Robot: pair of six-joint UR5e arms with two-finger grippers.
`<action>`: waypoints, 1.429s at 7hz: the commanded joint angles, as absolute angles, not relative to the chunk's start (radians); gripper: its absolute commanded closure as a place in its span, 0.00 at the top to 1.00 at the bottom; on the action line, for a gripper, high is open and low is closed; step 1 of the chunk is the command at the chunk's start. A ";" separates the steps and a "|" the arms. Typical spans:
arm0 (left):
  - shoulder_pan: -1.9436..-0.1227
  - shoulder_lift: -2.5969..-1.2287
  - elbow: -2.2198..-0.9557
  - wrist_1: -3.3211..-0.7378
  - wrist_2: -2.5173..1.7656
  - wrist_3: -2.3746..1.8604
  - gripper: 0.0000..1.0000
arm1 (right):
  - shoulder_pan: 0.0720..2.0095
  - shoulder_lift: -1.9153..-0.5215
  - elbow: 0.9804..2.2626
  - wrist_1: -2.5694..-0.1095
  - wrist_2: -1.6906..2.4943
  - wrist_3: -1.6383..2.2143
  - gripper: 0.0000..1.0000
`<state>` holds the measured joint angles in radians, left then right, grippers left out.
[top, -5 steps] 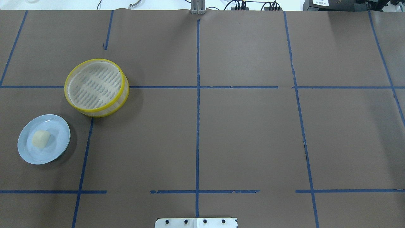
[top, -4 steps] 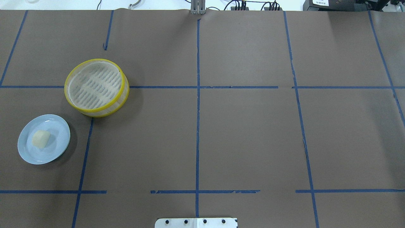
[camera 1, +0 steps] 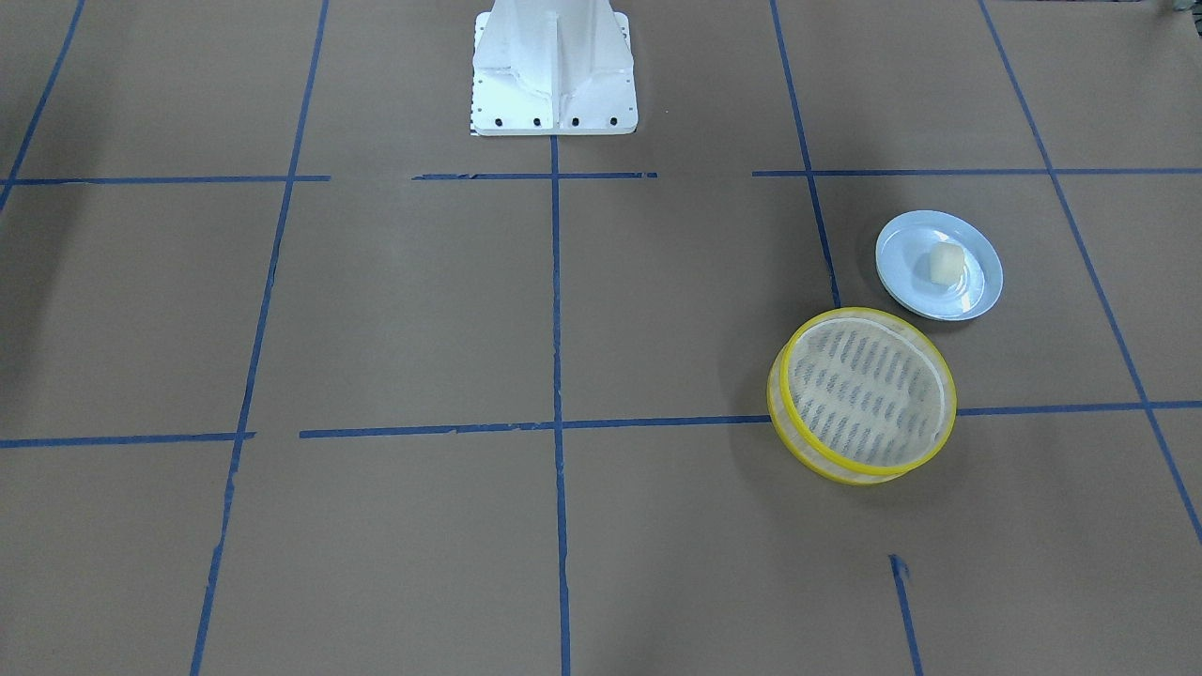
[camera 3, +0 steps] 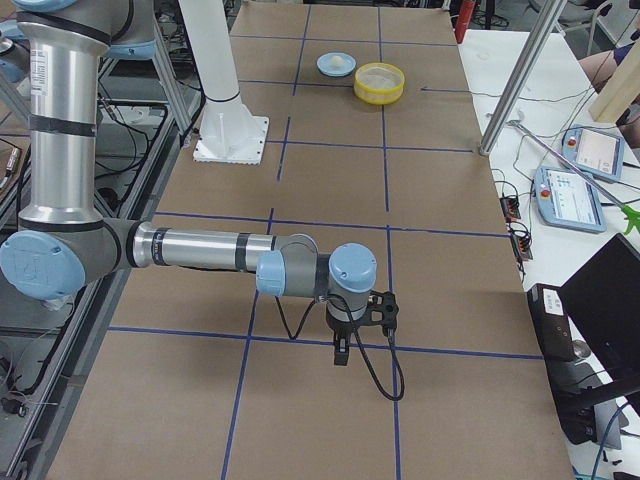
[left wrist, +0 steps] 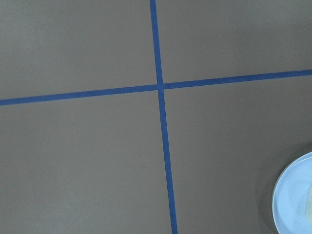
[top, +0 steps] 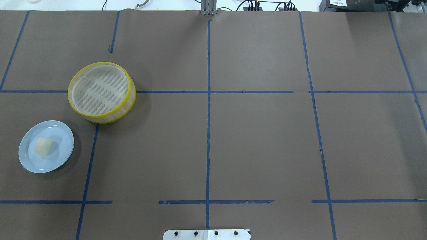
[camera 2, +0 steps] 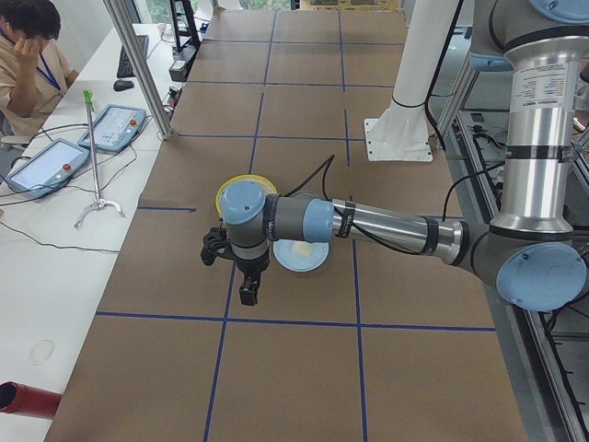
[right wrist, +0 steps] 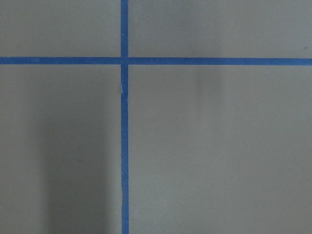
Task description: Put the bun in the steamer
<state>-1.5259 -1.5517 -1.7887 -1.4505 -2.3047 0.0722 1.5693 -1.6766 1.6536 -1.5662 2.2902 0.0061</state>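
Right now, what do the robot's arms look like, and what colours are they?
The left arm and right arm are shiny silver tubes with grey joints and round pale blue caps. The left gripper and right gripper are small and black. A thin black cable loops near each wrist.

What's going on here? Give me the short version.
Nothing has been picked up yet. The bun sits on the blue plate, and the steamer beside it is empty. The left gripper hangs over the table close to the plate; the right gripper hangs far off at the table's other end. Both are open.
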 commanded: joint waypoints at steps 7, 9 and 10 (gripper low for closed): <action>-1.007 -1.441 -1.798 -2.175 -2.199 -0.745 0.92 | 1.569 -1.677 1.654 -1.566 2.290 0.006 1.00; -0.961 -1.417 -1.799 -2.227 -2.151 -0.817 0.99 | 1.569 -1.677 1.654 -1.566 2.290 0.006 1.00; -0.877 -1.379 -1.793 -2.358 -2.058 -0.936 0.99 | 1.569 -1.677 1.654 -1.566 2.290 0.006 1.00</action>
